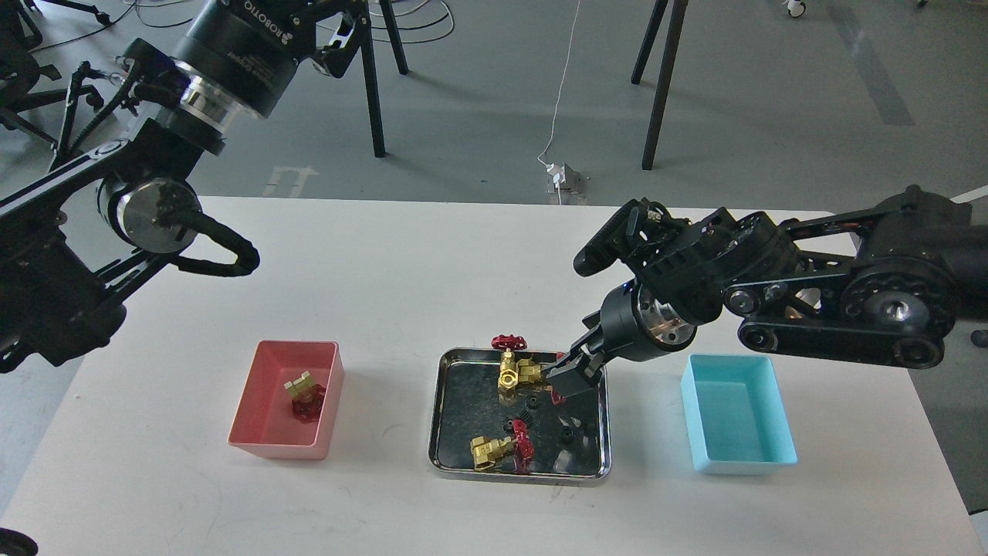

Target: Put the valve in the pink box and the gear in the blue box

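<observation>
Three valves lie in the steel tray (441, 432), with small black gears scattered between them. My right gripper (562, 380) is above the tray's far right part; its fingers sit close together, but I cannot tell whether they are released or clenched on anything. Just to the left of its tip stands one valve (515, 369), its red handwheel toward the far rim, its brass body well below the fingertips. Nearer me from the tip lie a gear (523, 418) and a second gear (566, 435); another valve (500, 450) rests at the tray's near edge. The blue box (737, 421) sits to the gripper's right, apart from the tray. The pink box (287, 400) sits well to its left and holds a fourth valve (306, 394). My left gripper (340, 35) is raised far off at the upper left; its state is not discernible.
</observation>
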